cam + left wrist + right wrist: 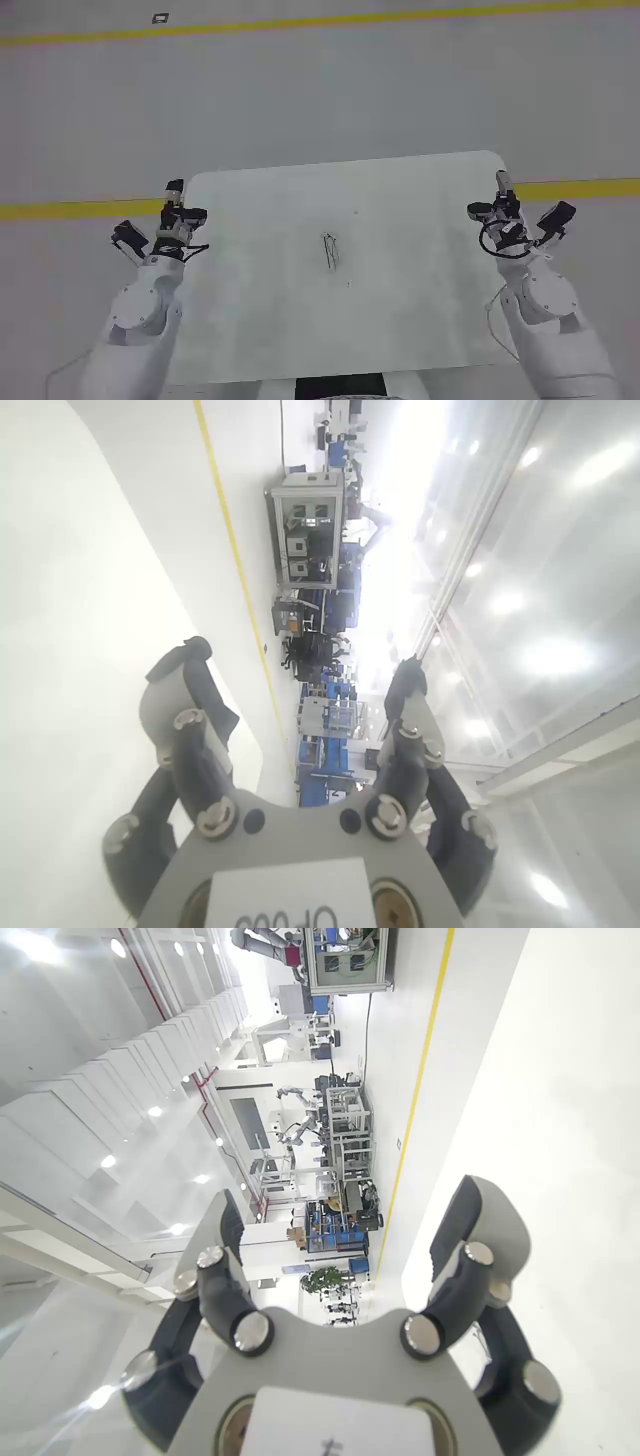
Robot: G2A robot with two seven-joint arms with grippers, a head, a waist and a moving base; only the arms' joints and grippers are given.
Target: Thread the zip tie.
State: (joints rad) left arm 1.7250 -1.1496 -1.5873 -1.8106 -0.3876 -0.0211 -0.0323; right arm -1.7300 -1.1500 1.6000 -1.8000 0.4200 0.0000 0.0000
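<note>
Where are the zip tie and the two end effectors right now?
zip tie (330, 252), top view, middle of its length.
left end effector (305, 655), left wrist view, midway between its open fingertips.
right end effector (347, 1190), right wrist view, midway between its open fingertips.

Grey floor (300, 90) crossed by yellow lines (300, 22).

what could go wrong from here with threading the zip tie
1. The zip tie is thin and lies flat on the table, so it may slide away rather than get pinched.
2. The left gripper and right gripper, both open and empty at opposite table edges, must converge on one small thing and might collide.
</note>
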